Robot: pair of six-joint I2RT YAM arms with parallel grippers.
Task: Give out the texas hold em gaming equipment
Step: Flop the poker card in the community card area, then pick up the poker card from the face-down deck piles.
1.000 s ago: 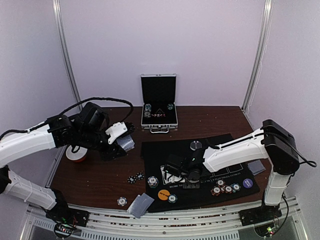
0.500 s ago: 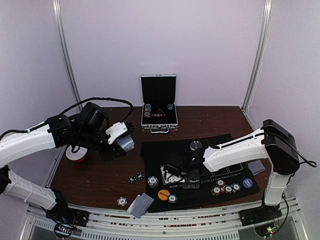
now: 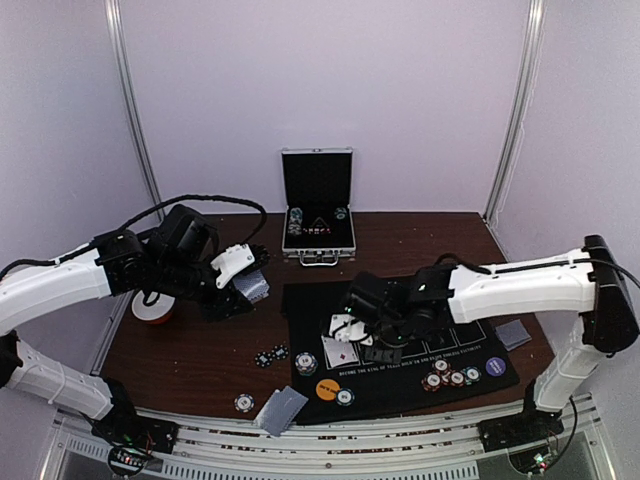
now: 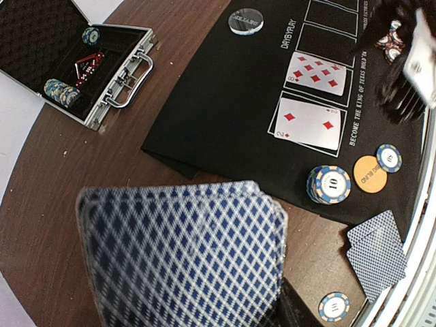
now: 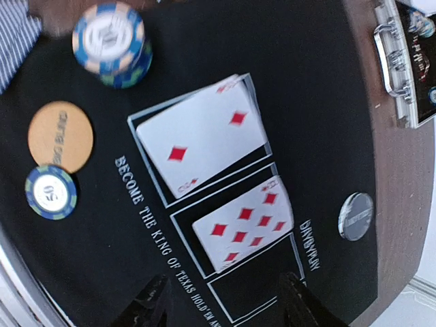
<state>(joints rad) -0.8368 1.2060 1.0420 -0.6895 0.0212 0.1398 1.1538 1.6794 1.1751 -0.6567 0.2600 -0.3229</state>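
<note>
Case (image 3: 318, 215) at the back of my table (image 3: 200, 350), mat (image 3: 310, 305) before it — 2 cards (image 5: 201, 133) side by side on the mat, chip stack (image 3: 306, 362) at their left, my right pincer (image 5: 225, 310) above the mat; deck (image 4: 184, 259) in my left pincer (image 3: 243, 280), left of the mat.

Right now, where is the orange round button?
In the top view, the orange button lies on the black mat near its front left corner, between a blue chip stack and a single blue chip.

Blurry, edge-cropped card fan (image 4: 184, 252)
</note>
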